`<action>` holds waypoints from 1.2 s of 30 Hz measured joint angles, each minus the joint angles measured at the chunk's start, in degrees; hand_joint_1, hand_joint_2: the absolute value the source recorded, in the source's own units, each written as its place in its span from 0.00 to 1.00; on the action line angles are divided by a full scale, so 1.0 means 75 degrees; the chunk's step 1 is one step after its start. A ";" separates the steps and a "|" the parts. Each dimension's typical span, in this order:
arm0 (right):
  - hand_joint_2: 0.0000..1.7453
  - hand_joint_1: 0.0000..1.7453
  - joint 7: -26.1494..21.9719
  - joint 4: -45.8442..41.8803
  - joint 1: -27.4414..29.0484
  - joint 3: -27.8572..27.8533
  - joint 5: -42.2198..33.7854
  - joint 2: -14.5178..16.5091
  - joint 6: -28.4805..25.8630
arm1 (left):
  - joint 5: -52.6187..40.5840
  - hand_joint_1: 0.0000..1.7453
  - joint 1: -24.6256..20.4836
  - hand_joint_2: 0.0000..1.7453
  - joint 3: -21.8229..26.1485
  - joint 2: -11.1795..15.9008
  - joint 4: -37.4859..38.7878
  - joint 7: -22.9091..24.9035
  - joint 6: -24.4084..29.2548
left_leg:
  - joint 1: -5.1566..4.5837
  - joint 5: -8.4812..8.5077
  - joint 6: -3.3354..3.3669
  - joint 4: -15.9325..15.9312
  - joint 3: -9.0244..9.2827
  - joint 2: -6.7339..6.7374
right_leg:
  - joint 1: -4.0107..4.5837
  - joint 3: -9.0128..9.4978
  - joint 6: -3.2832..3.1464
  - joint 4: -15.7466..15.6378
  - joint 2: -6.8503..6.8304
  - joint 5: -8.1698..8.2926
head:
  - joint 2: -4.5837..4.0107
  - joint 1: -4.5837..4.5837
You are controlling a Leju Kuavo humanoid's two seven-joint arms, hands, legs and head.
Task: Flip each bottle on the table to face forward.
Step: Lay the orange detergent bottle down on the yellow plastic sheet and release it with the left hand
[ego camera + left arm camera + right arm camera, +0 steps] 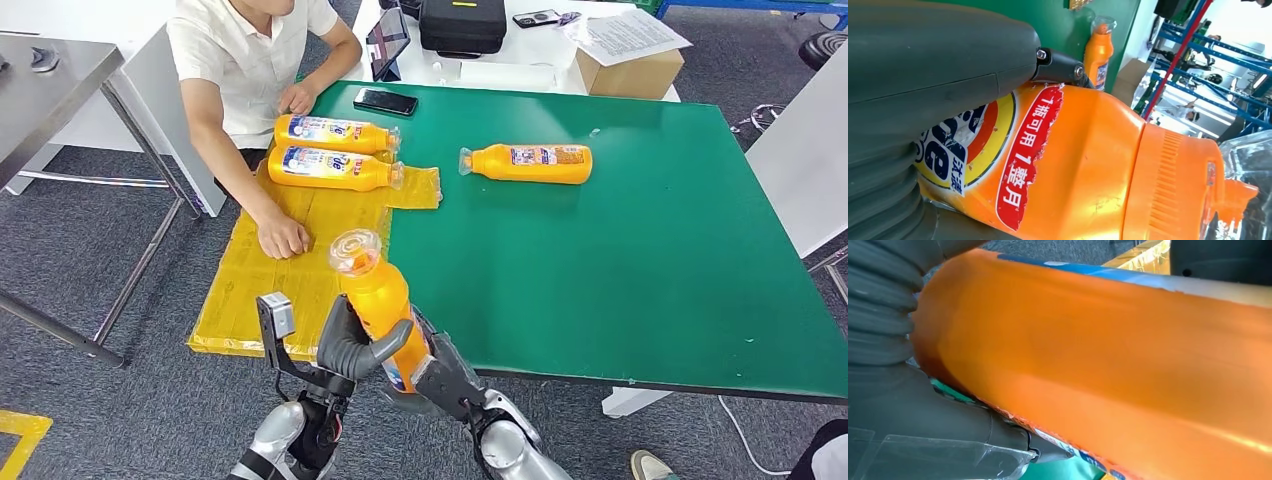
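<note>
Bottle [378, 300] number one's gripped in both my left hand [352, 342] and right hand [432, 375] mid-flip, three more lying on the green table [640, 260] still waiting, I reckon.

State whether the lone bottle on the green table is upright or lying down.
Lying down: the lone bottle rests on its side on the green table, cap pointing toward the person.

Head view overlooks the table [640, 250]; both wrist views hug one bottle [1088, 165].

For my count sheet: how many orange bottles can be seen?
4. Two lie side by side, the farther bottle and nearer bottle, by the person; one lone bottle lies mid-table; the held bottle is in both hands.
</note>
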 joint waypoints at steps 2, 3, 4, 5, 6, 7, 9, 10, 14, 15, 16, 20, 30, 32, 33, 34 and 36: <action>0.00 0.00 -0.0032 -0.0053 0.0095 -0.0007 0.0158 0.0004 -0.0340 | -0.0056 1.00 0.0066 1.00 0.0023 0.0000 -0.0104 -0.0037 0.0066 | 0.0000 0.0000 0.0000 0.0000 0.0000 0.0000 | 0.0000 0.0000 0.0000 0.0000 0.0000 0.0000 | 0.0000 0.0000; 0.00 0.00 -0.0063 -0.0094 0.0156 -0.0011 0.0238 0.0006 -0.0510 | -0.0079 1.00 0.0109 1.00 0.0033 0.0000 -0.0176 -0.0050 0.0106 | 0.0000 0.0000 0.0000 0.0000 0.0000 0.0000 | 0.0000 -0.0001 0.0000 0.0000 0.0000 0.0000 | 0.0000 0.0000; 0.00 0.00 -0.0098 -0.0140 0.0221 -0.0016 0.0313 0.0007 -0.0664 | -0.0107 1.00 0.0155 1.00 0.0044 0.0000 -0.0256 -0.0055 0.0144 | 0.0000 0.0000 0.0000 0.0000 0.0000 0.0001 | 0.0000 -0.0002 0.0000 0.0000 0.0000 0.0000 | 0.0000 0.0000; 0.00 0.00 -0.0137 -0.0190 0.0291 -0.0023 0.0389 0.0007 -0.0823 | -0.0130 1.00 0.0199 1.00 0.0063 0.0000 -0.0339 -0.0058 0.0183 | 0.0000 -0.0001 0.0000 0.0000 -0.0001 0.0001 | 0.0000 -0.0003 0.0000 0.0000 0.0000 0.0000 | 0.0000 0.0000; 0.00 0.00 -0.0182 -0.0246 0.0371 -0.0042 0.0472 0.0006 -0.1005 | -0.0147 1.00 0.0247 1.00 0.0089 0.0000 -0.0426 -0.0069 0.0220 | 0.0000 -0.0001 0.0000 0.0000 -0.0001 0.0001 | 0.0000 -0.0004 0.0000 0.0000 0.0000 -0.0001 | 0.0000 0.0000; 0.00 0.00 -0.0243 -0.0316 0.0475 -0.0084 0.0569 0.0005 -0.1262 | -0.0160 1.00 0.0305 1.00 0.0133 0.0001 -0.0537 -0.0091 0.0254 | 0.0000 -0.0001 -0.0001 0.0000 -0.0002 0.0001 | 0.0000 -0.0005 0.0000 0.0000 0.0000 -0.0001 | 0.0000 0.0000; 0.00 0.00 -0.0394 -0.0483 0.0730 -0.0222 0.0757 0.0001 -0.1893 | -0.0165 1.00 0.0437 1.00 0.0270 0.0012 -0.0825 -0.0144 0.0323 | 0.0000 -0.0002 -0.0001 0.0000 -0.0007 0.0000 | 0.0000 -0.0008 -0.0001 0.0000 0.0000 -0.0002 | 0.0000 -0.0001; 0.00 0.00 -0.0458 -0.0564 0.0855 -0.0300 0.0824 -0.0005 -0.2168 | -0.0165 1.00 0.0495 1.00 0.0351 0.0023 -0.0976 -0.0162 0.0348 | 0.0001 -0.0003 -0.0001 0.0000 -0.0009 -0.0001 | 0.0001 -0.0010 -0.0001 0.0000 -0.0001 -0.0003 | 0.0000 -0.0001; 0.00 0.00 -0.0529 -0.0780 0.1142 -0.0513 0.0898 -0.0034 -0.2524 | -0.0166 1.00 0.0655 1.00 0.0550 0.0063 -0.1381 -0.0176 0.0384 | 0.0001 -0.0003 -0.0002 -0.0001 -0.0012 0.0002 | 0.0000 -0.0014 -0.0002 -0.0001 0.0000 -0.0003 | 0.0000 0.0001; 0.00 0.00 -0.0542 -0.0826 0.1198 -0.0562 0.0873 -0.0034 -0.2607 | -0.0169 1.00 0.0692 1.00 0.0586 0.0066 -0.1455 -0.0197 0.0391 | 0.0000 -0.0003 -0.0001 -0.0001 -0.0011 0.0001 | 0.0000 -0.0014 -0.0002 -0.0001 0.0000 -0.0002 | 0.0000 0.0001; 0.00 0.00 -0.0569 -0.0879 0.1263 -0.0628 0.0804 -0.0026 -0.2743 | -0.0177 1.00 0.0734 1.00 0.0628 0.0067 -0.1532 -0.0231 0.0401 | 0.0000 -0.0002 -0.0001 -0.0001 -0.0011 0.0001 | 0.0000 -0.0013 -0.0002 -0.0001 0.0000 -0.0002 | 0.0000 0.0001; 0.00 0.00 -0.0932 -0.1285 0.1650 -0.1212 0.0275 0.0030 -0.3738 | -0.0282 1.00 0.0964 1.00 0.0924 0.0109 -0.1932 -0.0337 0.0455 | 0.0000 -0.0002 -0.0001 -0.0001 -0.0012 -0.0001 | 0.0000 -0.0013 -0.0001 -0.0001 -0.0001 -0.0002 | 0.0000 0.0000; 0.00 0.00 -0.1542 -0.2849 0.2257 -0.3190 0.0113 0.0532 -0.4677 | -0.1018 1.00 0.0964 1.00 0.1322 0.0211 -0.2218 -0.0339 0.0807 | 0.0000 -0.0002 -0.0001 -0.0001 -0.0009 0.0002 | 0.0000 -0.0015 -0.0001 -0.0001 0.0000 -0.0002 | 0.0000 0.0001; 0.00 0.00 -0.1548 -0.3200 0.2328 -0.3489 0.0286 0.0706 -0.4678 | -0.1712 1.00 0.0867 1.00 0.1326 0.0258 -0.2166 -0.0442 0.1201 | 0.0000 -0.0001 -0.0001 -0.0001 -0.0009 0.0001 | 0.0000 -0.0016 -0.0001 -0.0001 0.0000 -0.0001 | 0.0000 0.0000; 0.00 0.00 -0.1551 -0.3404 0.2350 -0.3654 0.0356 0.0803 -0.4678 | -0.2425 1.00 0.0761 1.00 0.1301 0.0311 -0.2076 -0.0513 0.1580 | 0.0001 0.0000 -0.0001 -0.0001 -0.0009 0.0000 | 0.0000 -0.0016 -0.0002 -0.0001 -0.0001 -0.0001 | 0.0000 0.0000; 0.00 0.00 -0.1553 -0.3604 0.2360 -0.3814 0.0393 0.0887 -0.4678 | -0.3388 1.00 0.0625 1.00 0.1260 0.0393 -0.1929 -0.0561 0.2047 | 0.0001 0.0001 -0.0002 -0.0001 -0.0007 -0.0001 | 0.0001 -0.0015 -0.0002 0.0000 -0.0003 -0.0001 | 0.0000 0.0001; 0.00 0.00 -0.1555 -0.3932 0.2360 -0.4070 0.0372 0.0992 -0.4681 | -0.5714 1.00 0.0255 1.00 0.1128 0.0621 -0.1412 -0.0509 0.2923 | 0.0002 0.0004 -0.0005 -0.0001 -0.0004 -0.0004 | 0.0001 -0.0010 -0.0002 0.0000 -0.0005 -0.0001 | 0.0000 0.0001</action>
